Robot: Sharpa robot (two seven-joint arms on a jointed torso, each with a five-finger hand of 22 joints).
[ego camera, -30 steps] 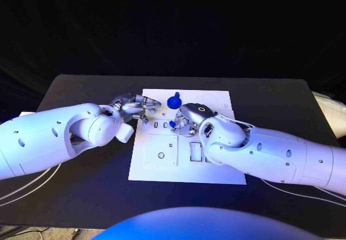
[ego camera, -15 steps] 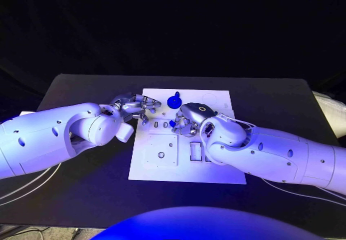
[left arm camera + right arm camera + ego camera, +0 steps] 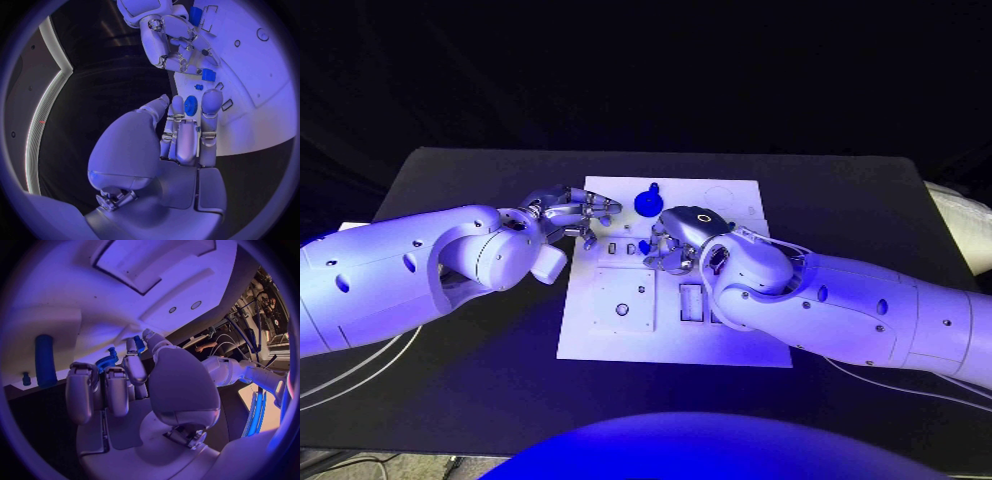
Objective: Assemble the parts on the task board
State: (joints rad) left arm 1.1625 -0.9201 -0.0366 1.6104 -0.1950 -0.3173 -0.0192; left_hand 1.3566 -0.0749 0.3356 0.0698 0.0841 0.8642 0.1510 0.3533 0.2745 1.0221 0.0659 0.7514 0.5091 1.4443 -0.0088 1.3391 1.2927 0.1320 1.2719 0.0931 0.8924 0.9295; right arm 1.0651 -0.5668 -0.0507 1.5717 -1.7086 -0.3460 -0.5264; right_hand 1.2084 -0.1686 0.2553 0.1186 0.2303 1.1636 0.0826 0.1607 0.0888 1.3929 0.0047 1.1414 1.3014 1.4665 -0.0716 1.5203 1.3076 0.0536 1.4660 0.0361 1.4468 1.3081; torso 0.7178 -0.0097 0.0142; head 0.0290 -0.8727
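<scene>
White task board [image 3: 733, 345], no readable writing; only the right robot hand pinches a blue part.

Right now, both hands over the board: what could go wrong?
1. The left hand and right hand work close together over the task board; their fingers might collide.
2. The blue gear sits just past the left hand's fingertips; a careless sweep could knock it aside.
3. Small blue parts lie on the board between the hands and may get nudged.
</scene>
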